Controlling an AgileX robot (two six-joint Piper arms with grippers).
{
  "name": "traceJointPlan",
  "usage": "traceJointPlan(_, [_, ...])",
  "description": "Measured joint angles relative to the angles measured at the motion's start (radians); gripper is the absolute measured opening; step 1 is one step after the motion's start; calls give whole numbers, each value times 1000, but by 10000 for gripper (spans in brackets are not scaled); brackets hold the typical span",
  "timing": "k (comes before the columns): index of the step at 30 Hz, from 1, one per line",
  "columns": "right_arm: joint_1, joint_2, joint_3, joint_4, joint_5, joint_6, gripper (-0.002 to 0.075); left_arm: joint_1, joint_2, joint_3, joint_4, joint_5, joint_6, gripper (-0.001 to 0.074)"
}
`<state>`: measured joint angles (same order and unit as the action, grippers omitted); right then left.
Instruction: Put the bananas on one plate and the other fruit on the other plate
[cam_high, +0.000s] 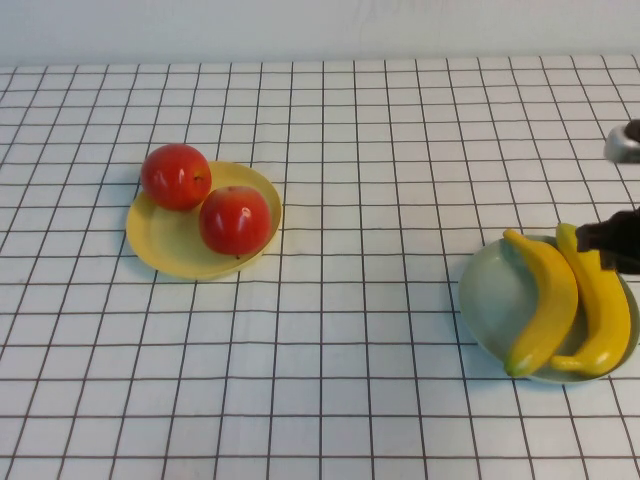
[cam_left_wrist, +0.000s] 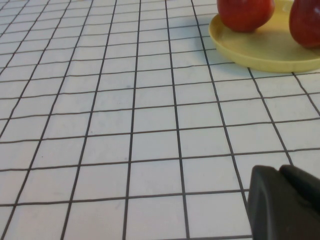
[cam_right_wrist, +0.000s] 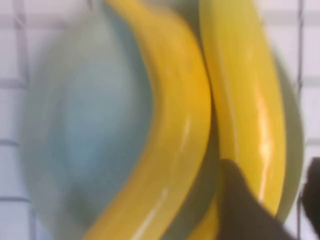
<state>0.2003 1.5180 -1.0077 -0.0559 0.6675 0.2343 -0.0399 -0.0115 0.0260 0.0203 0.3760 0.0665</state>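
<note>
Both bananas (cam_high: 570, 300) lie on the blue-green plate (cam_high: 490, 300); the right gripper (cam_right_wrist: 280, 200), jaws partly open, is above them. The left gripper (cam_left_wrist: 285, 205), shut and empty, sits near the yellow plate (cam_left_wrist: 265, 50).

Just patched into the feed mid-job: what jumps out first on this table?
Two red apples sit on the yellow plate at the table's left, and two bananas lie side by side on the pale blue-green plate at the right. The right gripper is over the bananas' far ends; the left gripper hangs above bare grid cloth near the yellow plate.
</note>
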Motion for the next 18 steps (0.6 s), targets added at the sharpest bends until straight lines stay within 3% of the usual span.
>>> traceJointPlan(3, [17,-156,45,3,-87,0,85,0,0,0,0,0,0,-4])
traceJointPlan(6, [52,-326,126,23,-190,-18,15,0,0,0,0,0,0,-4])
traceJointPlan(11, [139,-600,258,32,-314,-88,-11,0,0,0,0,0,0,-4])
traceJointPlan(18, [152,-868,397,27,-240,-101,-14,0,0,0,0,0,0,-4])
